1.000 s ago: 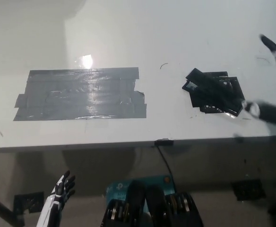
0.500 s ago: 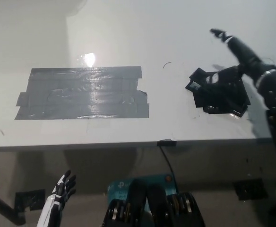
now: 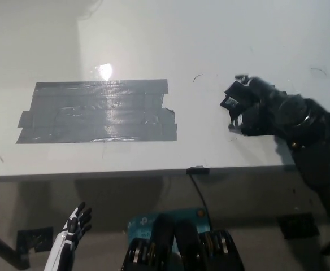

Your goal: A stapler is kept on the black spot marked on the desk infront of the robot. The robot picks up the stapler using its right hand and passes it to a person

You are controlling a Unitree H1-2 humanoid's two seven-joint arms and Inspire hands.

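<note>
- One black stapler (image 3: 231, 99), glossy and boxy, lies on the right part of the tabletop; only its left end shows, with a small pale patch on that end.
- It sits on one black marked spot (image 3: 237, 121), a flat dark patch with ragged corners, most of it covered by the hand above.
- One black right hand (image 3: 261, 107), jointed and matt, lies over the stapler and the spot; whether its fingers are clamped on the stapler's body, only resting there or still clear of it cannot be told.
- One black right arm (image 3: 315, 141) runs from that hand toward the lower right, thick and rounded, crossing the front edge of the tabletop.
- One white tabletop (image 3: 210, 51), smooth and faintly shiny, carries everything; one bright glare spot sits on it above the tape.
- One large rectangle of grey tape (image 3: 97, 112), made of overlapping strips with wrinkled, reflective surfaces and uneven ends, lies well apart to the left of the stapler.
- One thin dark curved mark (image 3: 196, 77) shows on the bare surface between tape and stapler.
- One small black clip (image 3: 196, 170) sits on the front edge, with one thin black cable (image 3: 199, 192) hanging below it.
- One white left hand (image 3: 74, 226) with black fingers rests low at the left, below the tabletop edge, fingers spread and holding nothing.
</note>
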